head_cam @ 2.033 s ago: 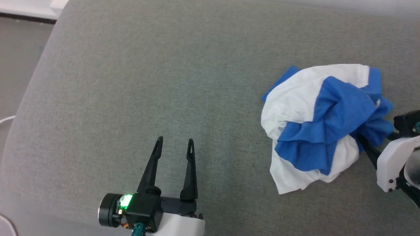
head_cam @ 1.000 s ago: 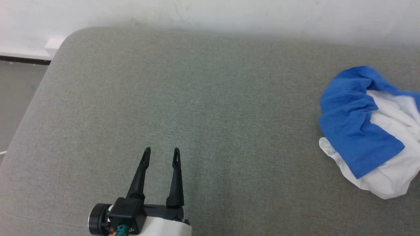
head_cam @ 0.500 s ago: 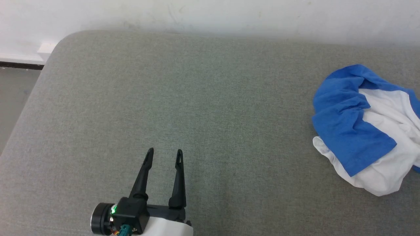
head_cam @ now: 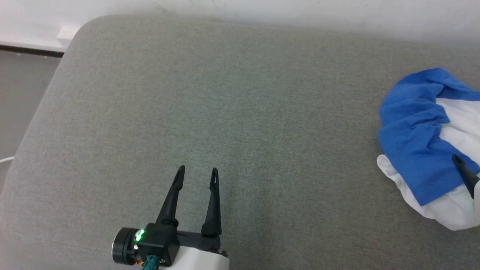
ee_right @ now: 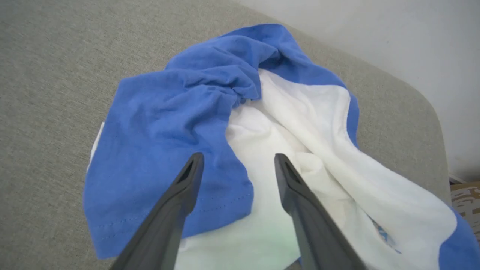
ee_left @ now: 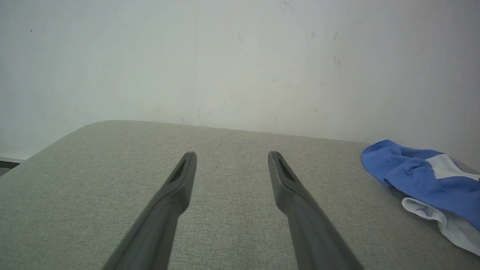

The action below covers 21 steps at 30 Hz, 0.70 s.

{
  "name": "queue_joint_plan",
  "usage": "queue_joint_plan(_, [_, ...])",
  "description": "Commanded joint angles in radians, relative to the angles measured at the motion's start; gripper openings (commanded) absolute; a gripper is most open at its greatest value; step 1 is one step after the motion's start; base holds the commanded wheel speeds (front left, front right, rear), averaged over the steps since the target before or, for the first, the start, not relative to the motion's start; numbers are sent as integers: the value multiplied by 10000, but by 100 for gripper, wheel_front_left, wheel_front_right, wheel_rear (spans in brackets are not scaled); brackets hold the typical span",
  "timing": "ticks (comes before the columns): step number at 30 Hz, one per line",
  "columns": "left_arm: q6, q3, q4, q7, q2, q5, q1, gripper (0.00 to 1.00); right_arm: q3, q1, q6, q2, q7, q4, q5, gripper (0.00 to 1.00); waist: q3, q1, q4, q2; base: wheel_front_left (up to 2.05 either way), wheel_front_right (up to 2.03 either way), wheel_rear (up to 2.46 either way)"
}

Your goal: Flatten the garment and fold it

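The T-shirt (head_cam: 412, 150) lay in a crumpled heap at the right end of the grey cushion (head_cam: 240, 93), close to its back edge and to the pale wall (ee_left: 225, 56) behind that edge. It was neither flat nor folded. A wide blue part was bunched on the side of the heap toward the middle of the cushion, and wrinkled white cloth lay beside and under it. The right gripper (ee_right: 239, 156) was over the heap with its fingers clearly apart and nothing between them. In the right wrist view one finger stood over the blue cloth near its stitched hem and the other over the white cloth. I could not tell if the tips touched the cloth. In the head view one dark finger (head_cam: 464, 172) of this gripper showed against the blue part. The left gripper (head_cam: 198, 169) was over bare grey fabric near the front edge of the cushion, about the middle of its length. Its fingers were also spread apart, held nothing, and pointed toward the back edge.
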Motion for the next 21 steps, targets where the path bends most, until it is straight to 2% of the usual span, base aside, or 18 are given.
queue_joint_plan(1, [-33, -25, -7, -49, -49, 131, -120, 100, 35, 1, -11, -74, -23, 172, 60, 100, 273, -1, 279, -1, 0, 0, 0])
queue_joint_plan(5, [3, -90, -44, -49, -97, 185, -132, 100, 209, -124, -11, -264, -191, 741, 157, 100, 427, -1, 481, -1, 0, 0, 0])
queue_joint_plan(6, [17, -93, -49, -49, -107, 193, -125, 100, 245, -138, -11, -285, -232, 836, 193, 60, 438, -1, 506, -1, 0, 0, 0])
queue_joint_plan(7, [27, -93, -53, -49, -116, 198, -117, 100, 284, -153, -11, -297, -281, 891, 234, 27, 439, -1, 527, -1, 0, 0, 0])
queue_joint_plan(8, [34, -88, -53, -49, -123, 200, -106, 100, 312, -190, -11, -291, -324, 894, 288, 0, 427, -1, 537, -1, 0, 0, 0])
queue_joint_plan(17, [-127, 37, 121, -49, -160, 53, -59, 100, 568, -582, -11, -128, -571, 149, 460, 0, -236, -1, 544, -1, 0, 0, 0])
queue_joint_plan(21, [-208, 168, 162, -49, -161, -25, -25, 100, 1086, -1118, -11, 172, -550, -568, 656, 0, -518, -1, 649, -1, 0, 0, 0])
